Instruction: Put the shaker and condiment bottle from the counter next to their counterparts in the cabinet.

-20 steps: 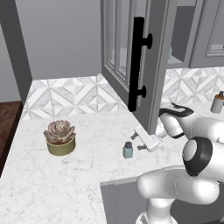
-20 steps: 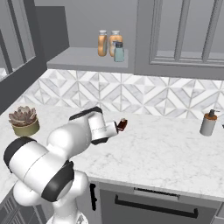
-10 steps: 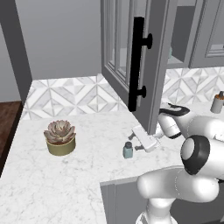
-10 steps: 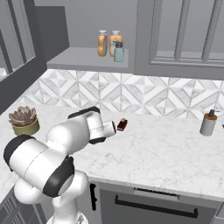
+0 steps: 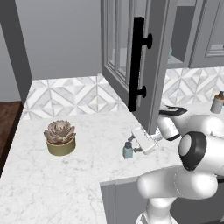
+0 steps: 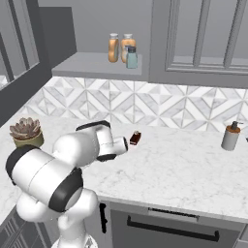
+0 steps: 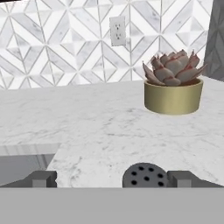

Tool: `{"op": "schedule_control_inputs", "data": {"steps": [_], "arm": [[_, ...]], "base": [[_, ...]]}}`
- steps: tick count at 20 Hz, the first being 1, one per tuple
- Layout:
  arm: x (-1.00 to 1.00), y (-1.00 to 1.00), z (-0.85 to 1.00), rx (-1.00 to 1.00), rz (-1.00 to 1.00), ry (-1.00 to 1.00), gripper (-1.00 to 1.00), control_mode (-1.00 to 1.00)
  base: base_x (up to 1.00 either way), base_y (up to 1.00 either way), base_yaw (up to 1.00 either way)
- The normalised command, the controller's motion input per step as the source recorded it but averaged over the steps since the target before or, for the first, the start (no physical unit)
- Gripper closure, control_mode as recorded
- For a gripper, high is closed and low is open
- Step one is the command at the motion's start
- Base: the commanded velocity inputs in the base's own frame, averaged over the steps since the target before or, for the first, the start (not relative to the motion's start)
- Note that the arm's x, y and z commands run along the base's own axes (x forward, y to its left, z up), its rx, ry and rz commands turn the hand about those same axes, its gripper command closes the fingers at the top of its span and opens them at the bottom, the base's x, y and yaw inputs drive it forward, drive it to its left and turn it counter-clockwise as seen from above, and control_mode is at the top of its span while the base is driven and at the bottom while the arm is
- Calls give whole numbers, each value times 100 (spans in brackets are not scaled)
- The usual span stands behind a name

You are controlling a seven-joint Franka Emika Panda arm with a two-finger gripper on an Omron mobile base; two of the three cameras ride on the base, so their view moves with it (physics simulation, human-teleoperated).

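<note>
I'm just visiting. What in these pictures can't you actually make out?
Shaker body: hand view, cut off at the bottom edge; its holed cap sits between the tips of the open gripper.
Small dark thing on the counter: right base view, too small to identify.
Cabinet shelves: left base view, hidden by its own open door.

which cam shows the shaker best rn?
Left base view: the shaker stands whole on the counter at the gripper. Hand view catches just its perforated dark cap beside one of the fingers. In the right base view I can't pick it out.
</note>
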Motion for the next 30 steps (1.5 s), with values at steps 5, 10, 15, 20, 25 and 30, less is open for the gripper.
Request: {"op": "schedule_control_inputs", "data": {"steps": [5,10,15,20,25,30], "arm": [[18,0,-24,0,-1,-1,-100,-100],[3,0,-1,0,-4,-3,-100,-100],[0,0,0,0,-3,-3,-100,-100],[0,0,0,0,-2,-2,-100,-100],[1,0,-6,0,-1,0,-100,-100],[1,2,-32,0,0,0,-100,-100]], "base": [[0,0,0],[0,0,0],[0,0,0],[0,0,0],[0,0,0],[0,0,0]]}}
